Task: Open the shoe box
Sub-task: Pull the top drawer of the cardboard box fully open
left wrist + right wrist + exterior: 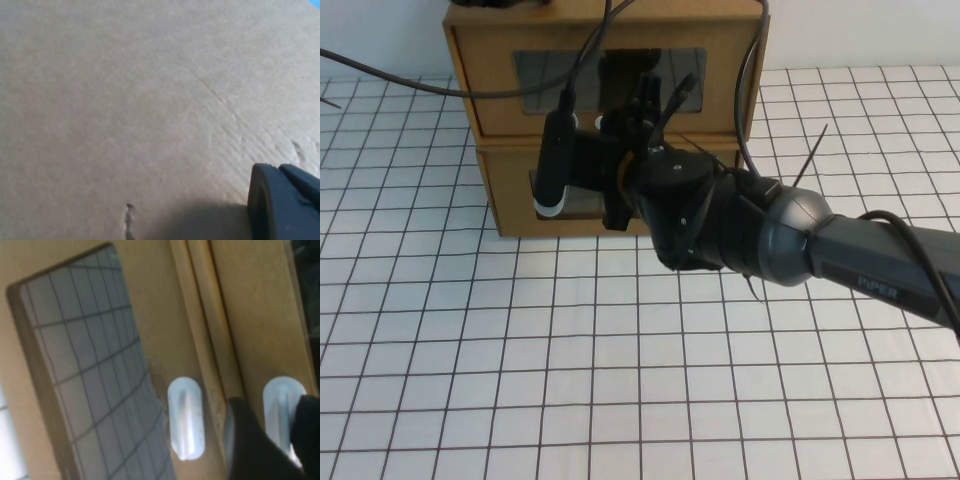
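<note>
Two brown cardboard shoe boxes stand stacked at the table's far side, the upper box (490, 80) on the lower box (510, 190), each with a dark window in its front. My right gripper (660, 100) reaches up to the fronts near the seam between them. In the right wrist view my right gripper (272, 412) is open, its dark fingers (245, 440) on either side of a white pull handle (282, 390). A second white handle (186, 417) sits across the seam, beside a window (85, 365). Part of my left gripper (285, 200) hovers close over plain cardboard (125, 100).
Black cables (420, 85) hang across the front of the boxes. The right arm (840, 255) stretches in from the right over the white gridded table (520, 350).
</note>
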`<state>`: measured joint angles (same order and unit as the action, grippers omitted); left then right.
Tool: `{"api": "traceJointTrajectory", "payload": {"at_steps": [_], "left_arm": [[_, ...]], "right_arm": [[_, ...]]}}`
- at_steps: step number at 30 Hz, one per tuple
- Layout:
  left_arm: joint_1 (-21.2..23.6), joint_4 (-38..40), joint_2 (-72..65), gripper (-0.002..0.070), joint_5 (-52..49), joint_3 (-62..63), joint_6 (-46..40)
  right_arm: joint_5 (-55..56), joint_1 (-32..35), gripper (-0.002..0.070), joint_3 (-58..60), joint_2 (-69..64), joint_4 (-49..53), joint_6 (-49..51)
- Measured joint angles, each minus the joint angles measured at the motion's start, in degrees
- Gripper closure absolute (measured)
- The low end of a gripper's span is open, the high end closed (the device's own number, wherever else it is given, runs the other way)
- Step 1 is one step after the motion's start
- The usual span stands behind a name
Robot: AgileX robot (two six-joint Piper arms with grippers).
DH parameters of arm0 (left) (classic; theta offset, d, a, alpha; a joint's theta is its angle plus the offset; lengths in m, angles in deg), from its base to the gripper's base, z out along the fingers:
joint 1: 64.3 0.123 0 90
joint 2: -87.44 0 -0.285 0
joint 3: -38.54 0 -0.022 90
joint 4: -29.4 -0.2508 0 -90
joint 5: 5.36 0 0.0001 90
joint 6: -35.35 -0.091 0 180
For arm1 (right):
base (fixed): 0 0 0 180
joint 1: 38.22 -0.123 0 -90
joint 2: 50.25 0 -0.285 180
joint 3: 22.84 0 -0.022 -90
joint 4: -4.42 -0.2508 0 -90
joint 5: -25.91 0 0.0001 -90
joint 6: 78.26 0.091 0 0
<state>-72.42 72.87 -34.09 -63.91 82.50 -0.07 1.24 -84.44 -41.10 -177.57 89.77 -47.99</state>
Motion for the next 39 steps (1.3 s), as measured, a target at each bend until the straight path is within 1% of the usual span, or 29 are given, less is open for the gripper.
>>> {"api": "traceJointTrajectory", "payload": {"at_steps": [5, 8, 13, 15, 21, 24, 30, 39], "left_arm": [[0.00, 0.00, -0.04, 0.0677, 0.00, 0.10, 0.00], [0.00, 0.00, -0.13, 0.0677, 0.00, 0.10, 0.00], [0.00, 0.00, -0.13, 0.0677, -0.46, 0.10, 0.00], [0.00, 0.00, -0.13, 0.0677, -0.60, 0.10, 0.00], [0.00, 0.00, -0.13, 0.0677, -0.60, 0.10, 0.66], [0.00, 0.24, -0.13, 0.0677, -0.96, 0.10, 0.86], [0.00, 0.61, -0.13, 0.0677, -1.60, 0.10, 1.13], [-0.02, 0.89, -0.13, 0.0677, -1.63, 0.10, 2.11]], "right_arm": [[-1.57, -0.10, 0.0481, 0.00, -0.13, 2.58, -0.23], [-1.94, -0.10, 0.0505, 0.00, -0.26, 4.73, -0.23], [-2.73, -0.10, 0.0630, 0.00, -0.55, 7.58, -0.23], [-2.82, -0.10, 0.0658, 0.00, -0.68, 7.87, -0.23], [-4.88, -1.08, 0.0666, 0.11, -0.68, 8.00, -0.36], [-6.60, -2.14, 0.0667, 2.29, 0.45, 8.41, -0.36], [-9.26, -5.65, 0.0669, 10.22, 6.39, 8.41, 1.22], [-14.07, -13.48, 0.0670, 24.67, 16.77, 8.30, 7.98]]}}
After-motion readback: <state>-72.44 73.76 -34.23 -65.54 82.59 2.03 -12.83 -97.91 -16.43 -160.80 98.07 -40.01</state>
